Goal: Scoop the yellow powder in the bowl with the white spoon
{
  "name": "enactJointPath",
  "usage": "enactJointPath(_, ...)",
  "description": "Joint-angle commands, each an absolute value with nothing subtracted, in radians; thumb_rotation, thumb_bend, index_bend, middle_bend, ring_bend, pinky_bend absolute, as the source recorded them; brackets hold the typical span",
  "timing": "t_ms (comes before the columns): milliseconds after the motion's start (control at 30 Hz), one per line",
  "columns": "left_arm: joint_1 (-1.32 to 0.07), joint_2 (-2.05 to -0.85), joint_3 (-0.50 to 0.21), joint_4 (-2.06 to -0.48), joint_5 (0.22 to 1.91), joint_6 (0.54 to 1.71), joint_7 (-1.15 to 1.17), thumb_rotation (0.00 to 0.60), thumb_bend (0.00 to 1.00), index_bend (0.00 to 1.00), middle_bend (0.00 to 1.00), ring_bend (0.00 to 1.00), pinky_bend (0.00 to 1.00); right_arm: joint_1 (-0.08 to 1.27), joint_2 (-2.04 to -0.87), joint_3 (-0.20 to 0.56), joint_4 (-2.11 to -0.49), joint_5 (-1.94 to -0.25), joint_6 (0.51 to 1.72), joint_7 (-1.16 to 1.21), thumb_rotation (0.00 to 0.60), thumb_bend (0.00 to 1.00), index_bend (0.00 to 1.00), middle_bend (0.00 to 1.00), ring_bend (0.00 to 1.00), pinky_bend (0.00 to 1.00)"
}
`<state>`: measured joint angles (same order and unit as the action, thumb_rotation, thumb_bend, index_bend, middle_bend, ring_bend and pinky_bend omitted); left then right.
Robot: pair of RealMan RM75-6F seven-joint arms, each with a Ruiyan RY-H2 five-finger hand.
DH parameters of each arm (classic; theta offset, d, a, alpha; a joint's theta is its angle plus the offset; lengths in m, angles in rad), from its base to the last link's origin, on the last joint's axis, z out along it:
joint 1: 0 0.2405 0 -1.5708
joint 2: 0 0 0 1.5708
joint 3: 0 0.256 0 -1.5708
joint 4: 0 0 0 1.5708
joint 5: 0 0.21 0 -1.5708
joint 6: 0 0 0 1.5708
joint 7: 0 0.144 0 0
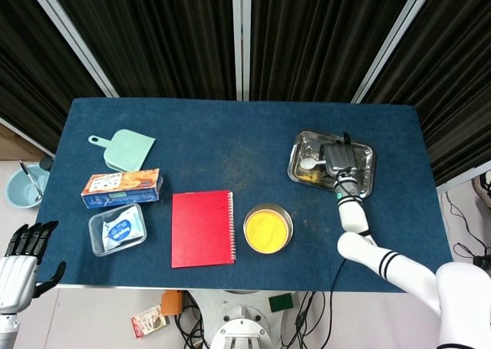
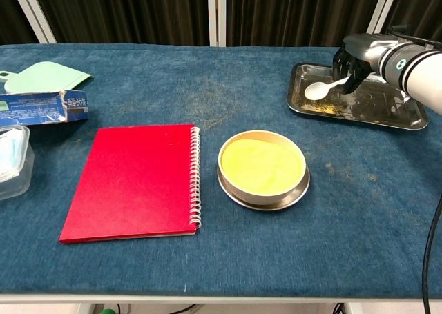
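The right hand point(image 2: 353, 64) grips the white plastic spoon point(image 2: 319, 89) low over the far-right steel tray point(image 2: 407, 117); tilting could spill powder outside it.

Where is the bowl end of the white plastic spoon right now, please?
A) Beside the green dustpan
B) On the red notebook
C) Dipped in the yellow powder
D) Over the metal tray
D: the right hand holds the white plastic spoon with its bowl end over the rectangular metal tray.

I see even, bright overhead light, sharp focus, soft shadows; the shiny steel tray point(image 2: 387, 114) glints faintly.
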<state>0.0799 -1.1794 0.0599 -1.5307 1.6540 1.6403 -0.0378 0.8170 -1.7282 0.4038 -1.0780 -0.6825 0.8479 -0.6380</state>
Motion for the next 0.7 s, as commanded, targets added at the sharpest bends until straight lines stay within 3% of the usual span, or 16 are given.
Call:
enactJointPath(33, 0.078, -1.180, 0.059, -1.530, 1.654, 1.638, -0.039, 0.600, 0.33, 0.07, 0.11, 0.07, 0.07, 0.813, -1.719, 0.392, -1.110, -0.653, 0.864, -0.643, 0.600, 0.38, 0.54, 0.39, 0.22, 0.00)
enactJointPath(200, 0.073, -1.179, 0.057, -1.530, 1.659, 1.638, -0.037, 0.600, 0.33, 0.07, 0.11, 0.07, 0.07, 0.802, -1.673, 0.377, -1.183, -0.598, 0.885, -0.665, 0.600, 0.33, 0.33, 0.29, 0.13, 0.00)
enactJointPath(433, 0.065, -1.172, 0.052, -1.539, 1.666, 1.639, -0.031, 0.600, 0.33, 0.07, 0.11, 0.07, 0.07, 0.777, -1.543, 0.349, -1.361, -0.543, 0.917, -0.696, 0.600, 0.24, 0.18, 0.20, 0.05, 0.00)
enactJointPath(533, 0.062, -1.168, 0.048, -1.543, 1.667, 1.643, -0.032, 0.600, 0.33, 0.07, 0.11, 0.07, 0.07, 0.722, -1.440, 0.322, -1.497, -0.657, 0.993, -0.659, 0.600, 0.22, 0.17, 0.20, 0.04, 0.00)
enactJointPath(700, 0.051, -1.161, 0.036, -1.550, 1.659, 1.637, -0.022, 0.600, 0.33, 0.07, 0.11, 0.07, 0.07, 0.553, -1.252, 0.224, -1.706, -0.960, 1.234, -0.570, 0.600, 0.28, 0.17, 0.20, 0.04, 0.00)
